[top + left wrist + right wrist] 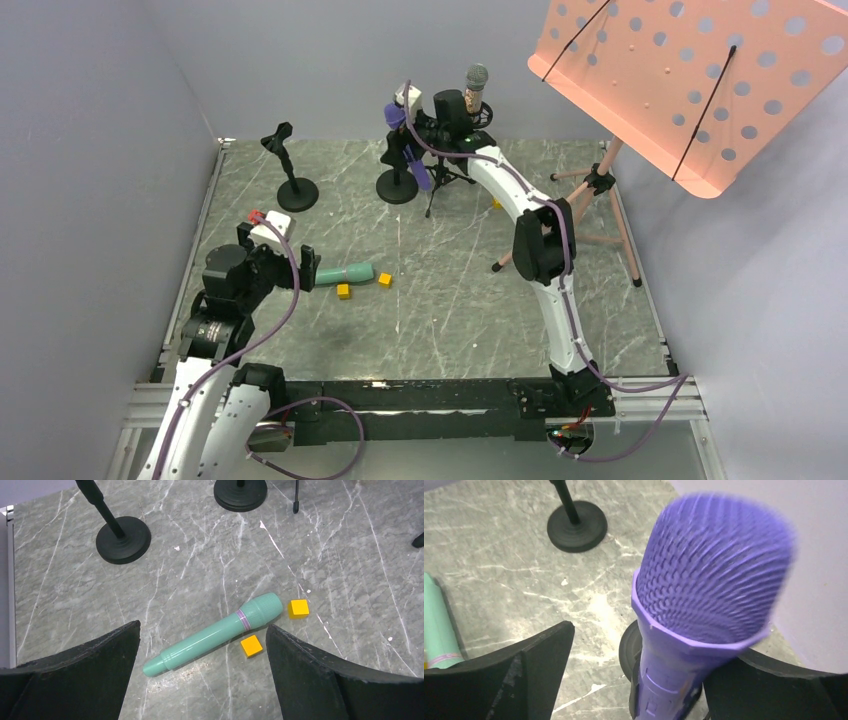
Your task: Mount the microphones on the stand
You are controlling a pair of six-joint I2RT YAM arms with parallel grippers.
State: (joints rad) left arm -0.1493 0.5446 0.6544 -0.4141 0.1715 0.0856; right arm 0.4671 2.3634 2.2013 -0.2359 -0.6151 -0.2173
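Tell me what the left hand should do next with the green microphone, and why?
Probably lower the left hand straight down and close it on the teal microphone. The hand hangs open above it, the microphone lies flat on the table between the fingers, untouched, and a stand behind it has an empty clip.

**A robot test cell in a lab**

Plain grey walls (100,150) box in a marble-patterned tabletop (450,300); a left arm (215,330) and a right arm (540,250) are bolted to an aluminium rail (650,400) at its near edge; purple cables (296,290) trail along them; the props are staged: round-based microphone stands (297,192) and a pink perforated music stand (690,80).
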